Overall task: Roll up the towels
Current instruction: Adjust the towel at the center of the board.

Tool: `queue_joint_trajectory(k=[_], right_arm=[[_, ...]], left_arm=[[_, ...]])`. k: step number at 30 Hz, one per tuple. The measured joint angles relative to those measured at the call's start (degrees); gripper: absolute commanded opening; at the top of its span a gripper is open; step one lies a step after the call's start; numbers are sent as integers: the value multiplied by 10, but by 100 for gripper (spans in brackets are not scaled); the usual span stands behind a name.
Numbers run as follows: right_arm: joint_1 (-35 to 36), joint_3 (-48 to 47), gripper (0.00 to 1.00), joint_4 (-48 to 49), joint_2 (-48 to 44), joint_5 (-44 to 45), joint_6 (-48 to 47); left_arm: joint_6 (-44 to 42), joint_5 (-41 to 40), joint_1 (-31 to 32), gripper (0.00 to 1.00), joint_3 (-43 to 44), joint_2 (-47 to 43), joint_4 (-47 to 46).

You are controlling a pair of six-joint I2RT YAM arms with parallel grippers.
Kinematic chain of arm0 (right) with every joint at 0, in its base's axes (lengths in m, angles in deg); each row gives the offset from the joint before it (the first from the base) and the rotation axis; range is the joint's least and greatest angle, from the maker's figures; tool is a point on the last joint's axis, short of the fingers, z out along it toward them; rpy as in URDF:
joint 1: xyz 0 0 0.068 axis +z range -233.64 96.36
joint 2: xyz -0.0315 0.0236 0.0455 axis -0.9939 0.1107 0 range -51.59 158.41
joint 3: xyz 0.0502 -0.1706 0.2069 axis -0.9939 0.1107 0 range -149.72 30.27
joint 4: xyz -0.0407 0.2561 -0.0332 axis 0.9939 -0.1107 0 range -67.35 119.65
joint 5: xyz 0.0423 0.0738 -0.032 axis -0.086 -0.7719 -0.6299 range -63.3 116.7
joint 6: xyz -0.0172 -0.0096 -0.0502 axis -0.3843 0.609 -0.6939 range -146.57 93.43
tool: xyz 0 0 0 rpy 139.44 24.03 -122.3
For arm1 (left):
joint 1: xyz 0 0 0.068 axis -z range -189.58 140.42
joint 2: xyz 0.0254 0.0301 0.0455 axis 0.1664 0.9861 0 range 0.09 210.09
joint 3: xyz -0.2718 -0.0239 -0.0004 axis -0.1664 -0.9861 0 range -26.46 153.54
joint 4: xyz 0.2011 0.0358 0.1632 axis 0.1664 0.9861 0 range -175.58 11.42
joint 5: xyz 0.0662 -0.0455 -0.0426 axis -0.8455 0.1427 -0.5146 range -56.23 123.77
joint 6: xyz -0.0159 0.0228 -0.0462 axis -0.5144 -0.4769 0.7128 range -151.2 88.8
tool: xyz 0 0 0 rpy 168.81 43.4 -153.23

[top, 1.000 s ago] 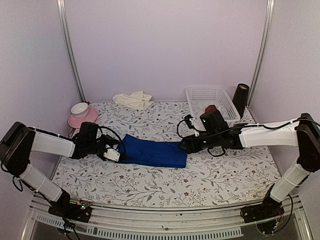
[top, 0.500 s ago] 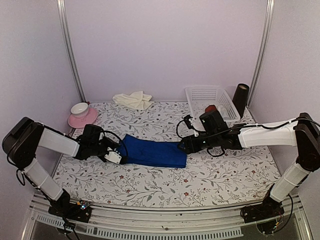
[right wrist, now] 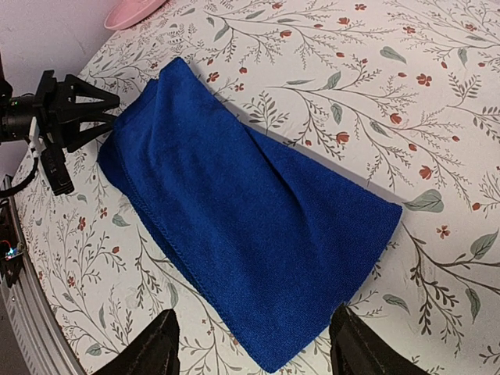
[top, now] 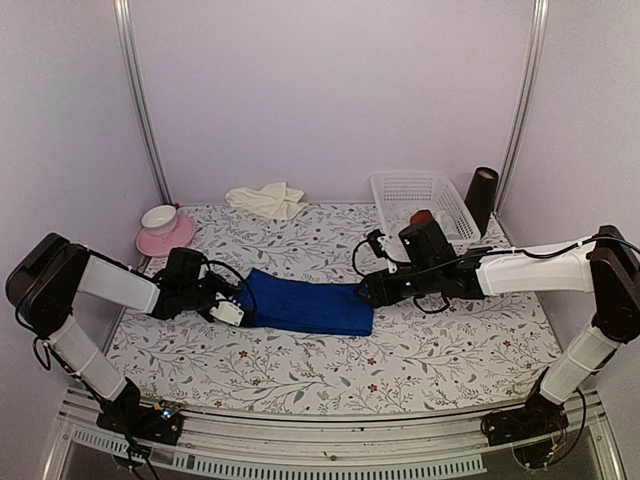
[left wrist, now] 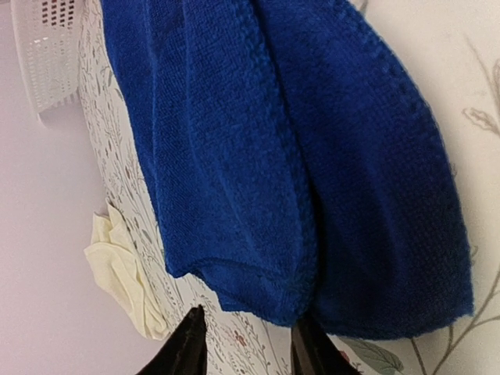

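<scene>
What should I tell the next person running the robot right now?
Left tool: open, at the blue towel's left end.
Right tool: open, above the towel's right end.
Blue towel: folded flat, not rolled yet.
Cream towel: crumpled at the back, not rolled.
Left to do: roll both towels.

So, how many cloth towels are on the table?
2. The royal blue cloth towel lies centrally on the floral table; the crumpled cream cloth towel, by the back wall. The white plastic basket could hide more.
</scene>
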Motion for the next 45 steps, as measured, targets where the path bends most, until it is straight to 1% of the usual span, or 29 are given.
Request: queue_joint_trajectory(k=[8, 15, 20, 21, 22, 23, 24, 27, 29, 37, 45], right_arm=[[0, 0, 65, 0, 0, 0, 0], [0, 0, 65, 0, 1, -2, 0], [0, 0, 65, 0, 4, -2, 0], [0, 0, 65, 0, 4, -2, 0], [0, 0, 65, 0, 4, -2, 0], [0, 0, 65, 1, 4, -2, 0], [0, 0, 65, 1, 5, -2, 0], [0, 0, 65, 1, 6, -2, 0], [0, 0, 65, 1, 8, -2, 0], [0, 0, 65, 1, 9, -2, 0], [0, 0, 65, 1, 9, -2, 0]], left_arm=[[-1, 0, 3, 39, 0, 7, -7], [-2, 0, 9, 36, 0, 13, -7], [1, 0, 13, 27, 0, 15, -6], [2, 0, 14, 23, 0, 16, -6], [3, 0, 14, 17, 0, 17, -5], [4, 0, 15, 8, 0, 18, -3], [5, 1, 15, 5, 0, 18, -1], [7, 4, 17, 4, 0, 18, 7], [9, 5, 17, 0, 0, 18, 12], [21, 6, 18, 0, 14, 18, 43], [63, 23, 18, 0, 61, 0, 117]])
